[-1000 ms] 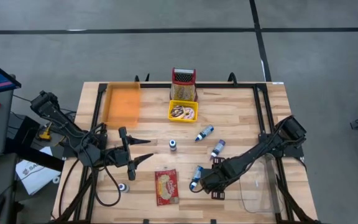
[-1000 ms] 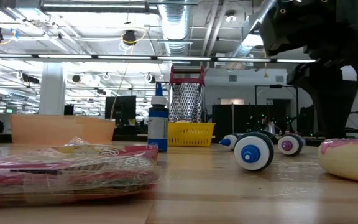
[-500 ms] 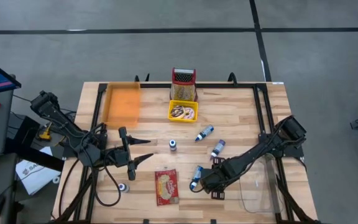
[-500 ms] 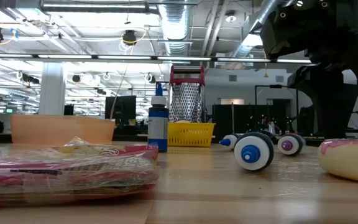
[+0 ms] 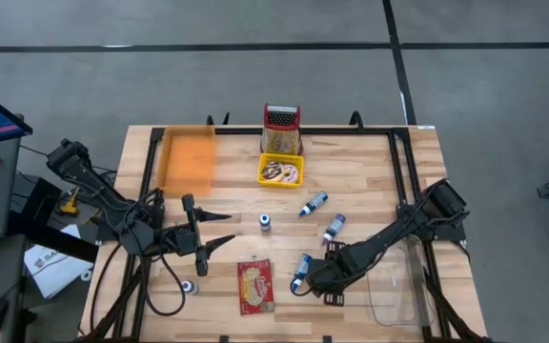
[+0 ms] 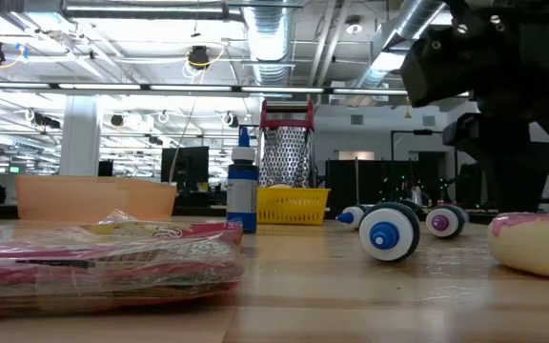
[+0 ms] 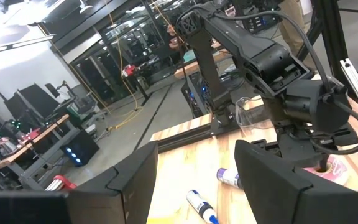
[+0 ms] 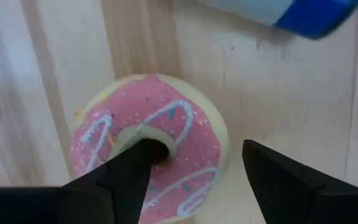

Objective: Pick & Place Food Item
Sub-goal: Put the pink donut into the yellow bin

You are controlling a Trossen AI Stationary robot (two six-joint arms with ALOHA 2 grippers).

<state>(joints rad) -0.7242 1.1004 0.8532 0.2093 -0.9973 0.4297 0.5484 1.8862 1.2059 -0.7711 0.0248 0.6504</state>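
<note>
The right tool [image 8: 185, 180] hangs spread over a doughnut [image 8: 148, 155] — pink icing, white drizzle, pale rim — lying flat on the worktop [image 8: 278, 93], 1 finger [image 8: 126, 177] at its hole. The left tool [image 5: 208, 232], also spread, holds nothing.

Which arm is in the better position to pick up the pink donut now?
The right arm. Its gripper points down directly over the pink donut, jaws open, one by the hole and one outside the rim. The left gripper is off to the side, aimed level.
</note>
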